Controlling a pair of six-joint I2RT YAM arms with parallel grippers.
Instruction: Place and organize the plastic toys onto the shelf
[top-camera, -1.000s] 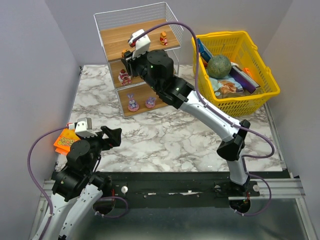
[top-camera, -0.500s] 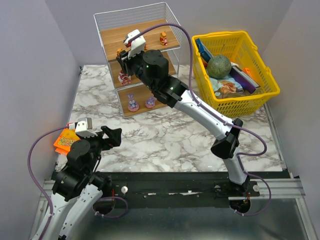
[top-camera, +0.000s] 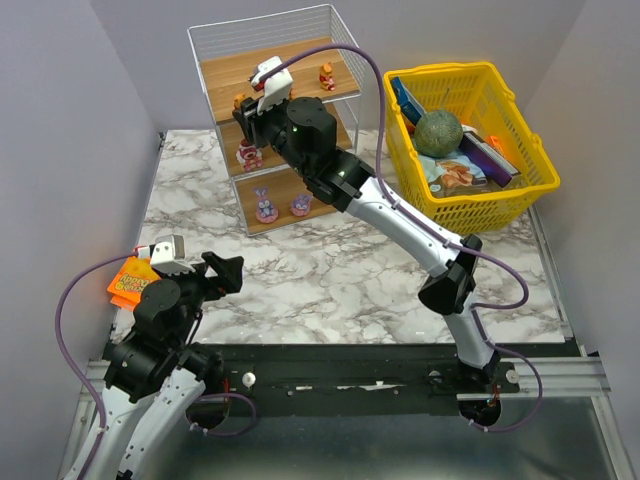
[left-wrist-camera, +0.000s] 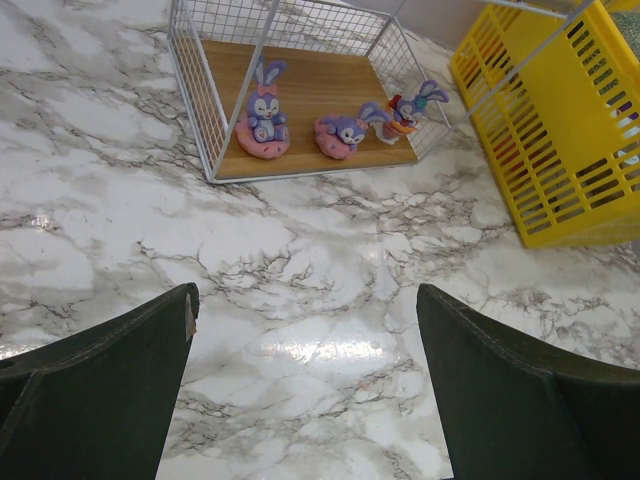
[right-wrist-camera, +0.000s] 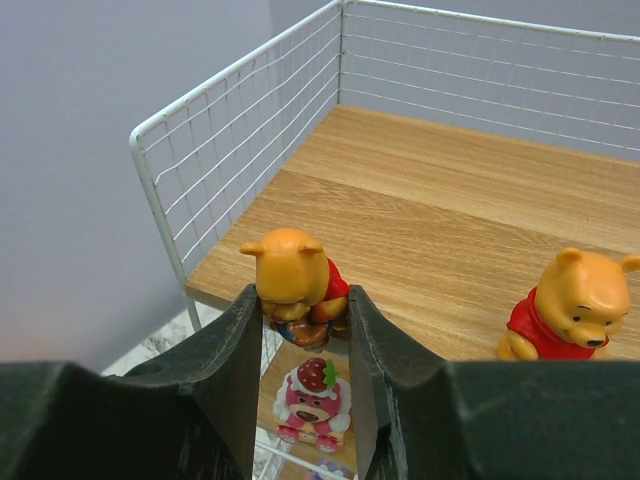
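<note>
My jaws differ: the left gripper (left-wrist-camera: 305, 300) stands wide open with nothing between its fingers, well above the marble table (left-wrist-camera: 330, 250), and the right gripper (right-wrist-camera: 300, 300) is clamped on an orange-yellow bear (right-wrist-camera: 292, 275) in a red shirt. At my far left an orange packet (top-camera: 127, 283) lies by the table's left edge, just beside my left arm. Ahead of the left gripper is a broad bare stretch of marble up to the shelf (left-wrist-camera: 200, 100), whose bottom board carries three purple bunnies (left-wrist-camera: 265, 112) near its front edge. My right arm reaches up to the top board, where the held bear sits at the front edge close to the left corner, with the wire side wall (right-wrist-camera: 200, 180) just to its left; I cannot tell whether its feet touch the wood. Directly below it, a red-pink strawberry bear (right-wrist-camera: 312, 395) stands on the middle board. To the right, a second bear (right-wrist-camera: 570, 305) stands on the top board, well apart, with open wood between and behind. Farther right sits the yellow basket (top-camera: 470, 210), holding a green ball (top-camera: 438, 130).
</note>
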